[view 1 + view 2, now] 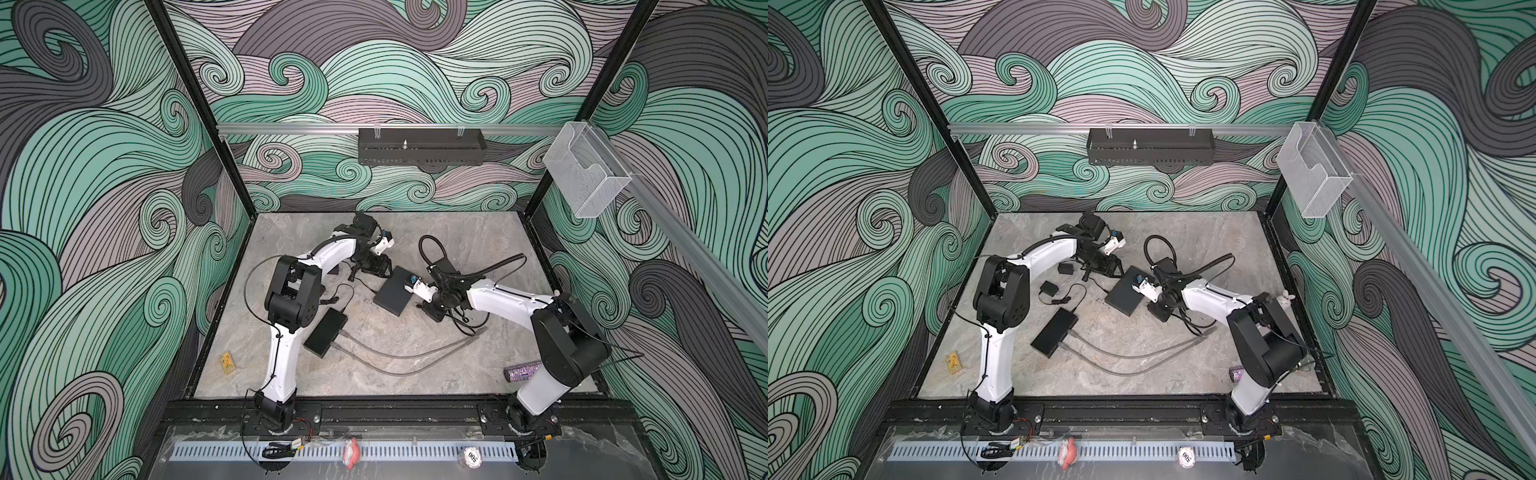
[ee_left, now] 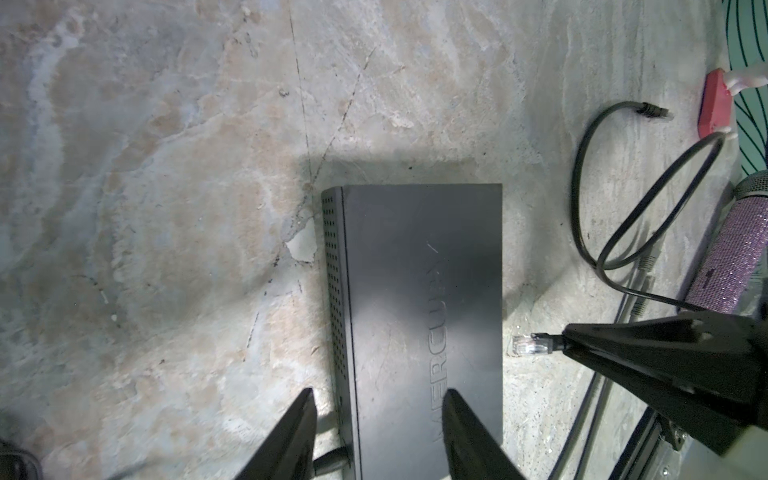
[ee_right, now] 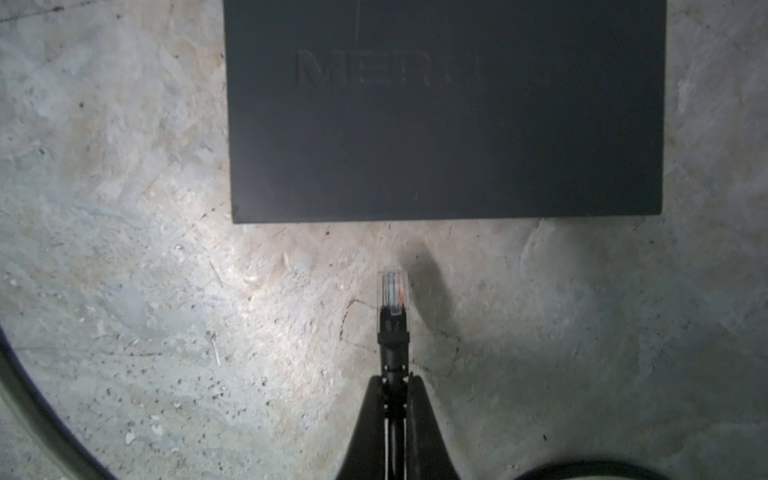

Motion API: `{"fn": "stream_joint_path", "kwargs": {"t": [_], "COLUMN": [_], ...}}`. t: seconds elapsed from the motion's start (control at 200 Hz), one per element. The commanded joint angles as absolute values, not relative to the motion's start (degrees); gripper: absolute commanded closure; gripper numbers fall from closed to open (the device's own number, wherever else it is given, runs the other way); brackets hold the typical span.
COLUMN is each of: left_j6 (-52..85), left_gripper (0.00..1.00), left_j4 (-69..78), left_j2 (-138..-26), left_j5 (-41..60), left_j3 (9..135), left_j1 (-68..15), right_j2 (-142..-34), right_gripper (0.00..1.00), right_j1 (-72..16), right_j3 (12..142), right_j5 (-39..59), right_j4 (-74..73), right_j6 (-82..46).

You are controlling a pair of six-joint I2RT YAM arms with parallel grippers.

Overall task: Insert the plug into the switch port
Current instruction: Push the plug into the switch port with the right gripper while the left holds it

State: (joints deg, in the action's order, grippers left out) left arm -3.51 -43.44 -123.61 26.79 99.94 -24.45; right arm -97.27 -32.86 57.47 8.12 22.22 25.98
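The right gripper (image 3: pixel 395 380) clamps the clear plug (image 3: pixel 392 291) by its black boot near the matte boxy switch (image 3: pixel 444 124), ports hidden; left gripper (image 2: pixel 380 392) fingers apart

Switch (image 3: pixel 444 124) cropped at the right wrist view's edge, its ports out of sight in every view, embossed lettering fading into shadow, plug (image 3: pixel 392 291) too small to tell in both top views

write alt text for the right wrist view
The right tool, shut on a clear-tipped plug by its black boot, points it at the edge of a black switch. A strip of grey tabletop separates them; no port is visible.
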Motion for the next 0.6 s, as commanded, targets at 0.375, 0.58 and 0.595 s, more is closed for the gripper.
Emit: {"fn": "stream_joint_path", "kwargs": {"t": [0.375, 0.58, 0.595], "left_j6": [-3.9, -4.1, -4.1], "left_gripper": [0.48, 0.47, 0.48], "left_j4": [-46.8, -46.8, -46.8], "left_j2": [-126.2, -126.0, -126.0], "left_j5": [28.6, 29.7, 29.8], "left_j3": [103.4, 103.9, 104.0], "left_j1": [-22.1, -21.1, -21.0], "right_j2": [-103.9, -102.6, -102.4], "right_gripper": [1.0, 1.0, 1.0], "right_j1": [-37.4, -41.2, -41.4], "right_j3": [66.4, 65.5, 65.1], "right_j5": [8.2, 8.1, 7.9], "right_j4": [27.4, 23.2, 22.5], "right_j6": [23.3, 17.1, 16.5]}}
